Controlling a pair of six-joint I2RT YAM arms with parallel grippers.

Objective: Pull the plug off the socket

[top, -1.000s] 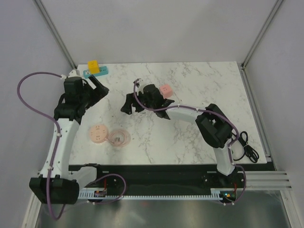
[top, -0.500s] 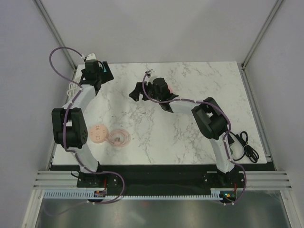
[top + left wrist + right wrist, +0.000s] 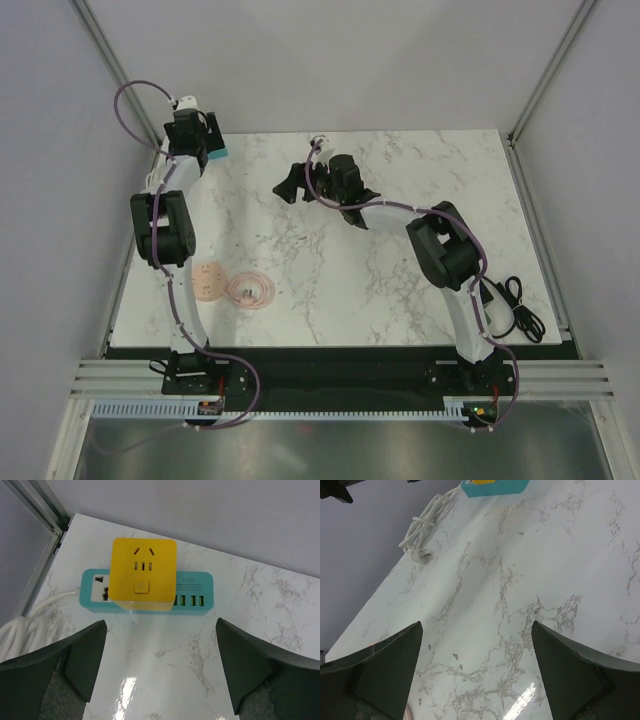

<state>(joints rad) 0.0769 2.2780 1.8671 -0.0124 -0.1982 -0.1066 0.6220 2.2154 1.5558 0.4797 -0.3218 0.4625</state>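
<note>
The yellow plug [image 3: 143,575] sits seated in the teal socket strip [image 3: 192,593], which lies at the upper left corner of the desk [image 3: 330,290] in the top view, close to the back edge. In the left wrist view the pair fills the upper middle of the frame. The plug covers the middle of the strip, with a bare outlet to its left and a row of green ports to its right. The strip's white cord [image 3: 22,625] runs off in a bundle toward the left edge. The left arm [image 3: 165,215] reaches out to that corner. The left jaws stand wide apart and empty, one finger [image 3: 75,660] at the lower left of the wrist view and the other at the lower right, and the plug is ahead of them, untouched. So the step in hand looks like the approach: lined up, nothing gripped, the plug not yet out. The right jaws are likewise wide apart and hold nothing. They hover over bare marble at the upper middle of the top view, and the strip shows only at the top edge of the right wrist view. As I judge it, the next move calls for the left jaws to advance until the fingers flank the plug's sides. They should close on the yellow body alone, then pull straight away from the strip. The strip looks loose on the desk, so the right arm may need to hold it down.
</note>
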